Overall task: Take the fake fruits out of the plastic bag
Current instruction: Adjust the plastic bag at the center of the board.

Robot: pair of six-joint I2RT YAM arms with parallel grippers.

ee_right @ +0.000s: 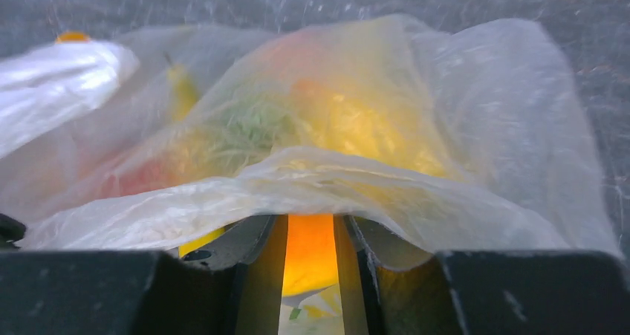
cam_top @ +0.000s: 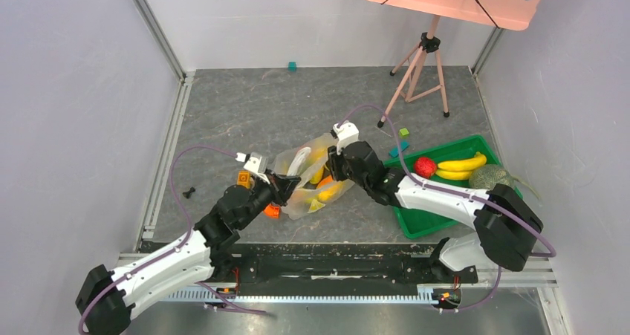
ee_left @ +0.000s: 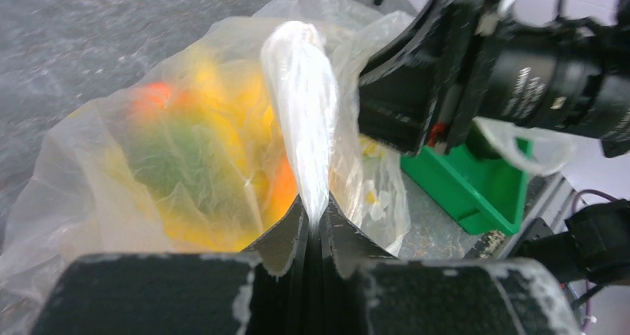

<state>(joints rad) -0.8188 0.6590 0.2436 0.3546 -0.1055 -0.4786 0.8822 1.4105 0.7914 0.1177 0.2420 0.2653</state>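
Note:
The plastic bag (cam_top: 306,173) lies crumpled mid-table, with blurred yellow, orange, red and green fake fruits (ee_left: 200,149) showing through its film. My left gripper (cam_top: 286,187) is shut on the bag's twisted handle (ee_left: 301,105), which rises from between its jaws (ee_left: 316,218). My right gripper (cam_top: 332,173) pushes into the bag's far side from the right. In the right wrist view its jaws (ee_right: 310,220) stand apart under a fold of film (ee_right: 356,179). An orange fruit (ee_right: 310,253) shows in the gap; contact with the pads is unclear.
A green tray (cam_top: 416,227) at the right holds a red fruit (cam_top: 425,166), bananas (cam_top: 460,166) and a green melon (cam_top: 490,176). A tripod (cam_top: 420,67) stands at the back. Small blocks (cam_top: 244,177) lie near the bag, and a black bit (cam_top: 189,193) lies to the left.

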